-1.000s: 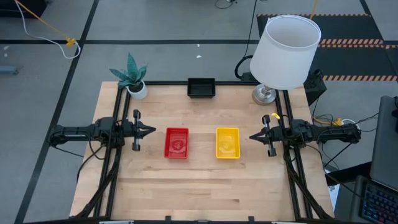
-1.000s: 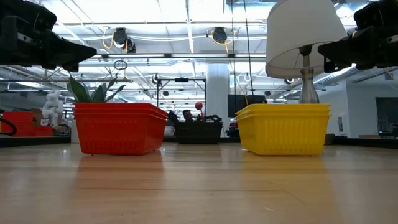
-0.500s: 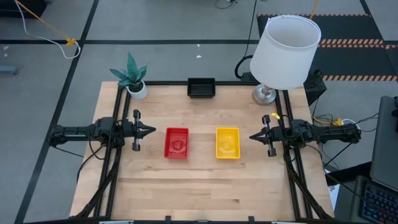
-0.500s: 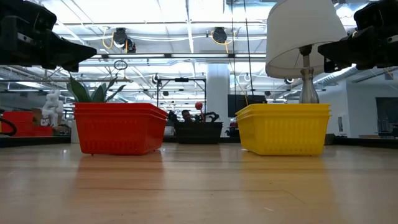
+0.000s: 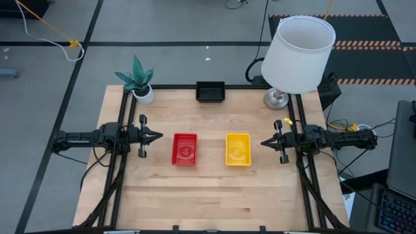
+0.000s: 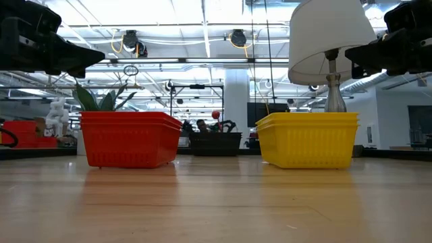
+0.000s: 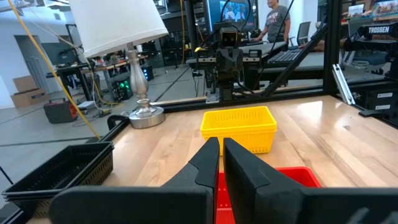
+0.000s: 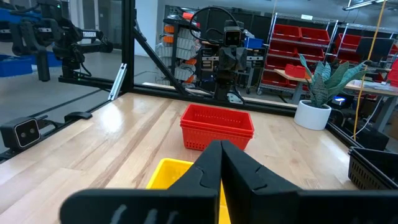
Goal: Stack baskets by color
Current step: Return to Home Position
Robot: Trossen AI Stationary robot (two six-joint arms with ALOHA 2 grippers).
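L claw (image 5: pixel 160 137) & R claw (image 5: pixel 262 143) narrow, empty; black baskets (image 5: pixel 210 91) at far edge, count unclear.

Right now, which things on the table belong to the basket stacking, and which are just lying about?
Job:
red perforated plastic basket stack
yellow perforated plastic basket stack
black perforated plastic basket stack, at the far edge

Lying about:
white-shaded table lamp
green plant in a white pot
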